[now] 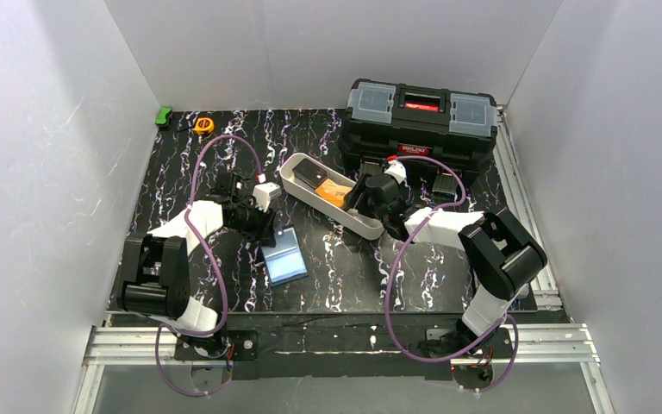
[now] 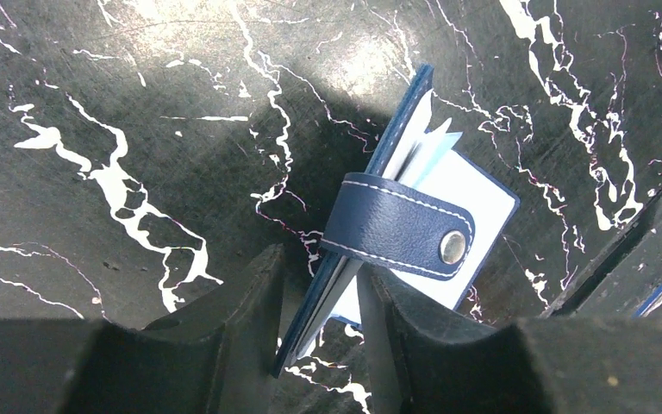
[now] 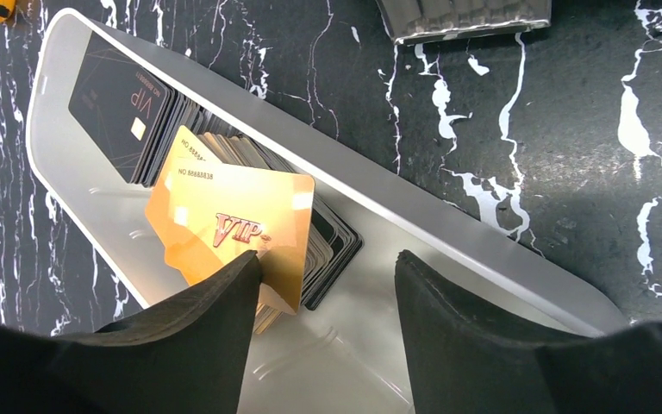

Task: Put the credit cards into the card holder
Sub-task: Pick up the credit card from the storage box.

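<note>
- Marbled black counter (image 1: 172,164): card holder (image 1: 284,256) lies open at 7 o'clock from the white tray (image 3: 483,250) holding the credit cards (image 3: 224,216).
- Left jaws half-open around its edge, can't tell if you're actually pinching. Lift and it could slip out.
- Right jaws wide, empty, over the stack; closing may grab several.

- Looks like a robotics lab test cell: plain white panels (image 1: 43,129) box in the table (image 1: 181,155).
- Aluminium rails (image 1: 353,341) carry two arm bases (image 1: 211,345).
- Purple cables (image 1: 392,285) loop about; black toolbox (image 1: 421,121) behind.
</note>
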You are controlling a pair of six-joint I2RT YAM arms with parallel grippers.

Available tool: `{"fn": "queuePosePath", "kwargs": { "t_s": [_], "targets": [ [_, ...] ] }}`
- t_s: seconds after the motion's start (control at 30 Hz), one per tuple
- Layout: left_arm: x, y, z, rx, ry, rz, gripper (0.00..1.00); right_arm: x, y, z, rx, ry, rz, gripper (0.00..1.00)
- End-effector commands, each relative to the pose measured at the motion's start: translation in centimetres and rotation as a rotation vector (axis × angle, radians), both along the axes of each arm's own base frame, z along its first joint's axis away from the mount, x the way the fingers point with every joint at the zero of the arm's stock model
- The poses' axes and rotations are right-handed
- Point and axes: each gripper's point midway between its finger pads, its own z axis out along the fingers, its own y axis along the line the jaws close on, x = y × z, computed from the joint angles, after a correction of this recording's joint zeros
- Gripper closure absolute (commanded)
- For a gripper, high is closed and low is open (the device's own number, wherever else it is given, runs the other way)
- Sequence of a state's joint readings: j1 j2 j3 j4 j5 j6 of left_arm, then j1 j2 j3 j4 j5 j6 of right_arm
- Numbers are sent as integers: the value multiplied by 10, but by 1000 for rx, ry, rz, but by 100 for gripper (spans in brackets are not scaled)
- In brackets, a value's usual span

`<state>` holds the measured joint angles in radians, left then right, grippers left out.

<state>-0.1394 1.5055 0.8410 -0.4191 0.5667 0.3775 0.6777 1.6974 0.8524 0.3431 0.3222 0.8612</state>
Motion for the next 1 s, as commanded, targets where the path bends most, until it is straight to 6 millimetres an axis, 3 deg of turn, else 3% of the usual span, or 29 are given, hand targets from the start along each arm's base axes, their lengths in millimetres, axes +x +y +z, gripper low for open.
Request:
{"fn": "queuePosePath", "kwargs": {
  "t_s": [0.0, 0.37, 0.8, 0.87, 0.93, 0.97],
  "targets": [
    [3, -10, 16, -48, -19, -18, 66, 5, 5, 21, 39, -40, 15, 37],
    [1, -12, 21, -64, -13, -25, 71, 1, 9, 37, 109, -60, 37, 62],
    [-1, -15, 26, -81, -13, -32, 80, -2, 13, 42, 160, -54, 63, 81],
    [-2, -16, 27, -88, -11, -34, 82, -3, 13, 38, 149, -44, 69, 77],
    [-2, -17, 29, -93, -10, -36, 83, -4, 8, 35, 132, -35, 59, 50],
    [-3, -17, 29, -94, -8, -36, 83, -5, 6, 35, 126, -32, 53, 45]
  ]
}}
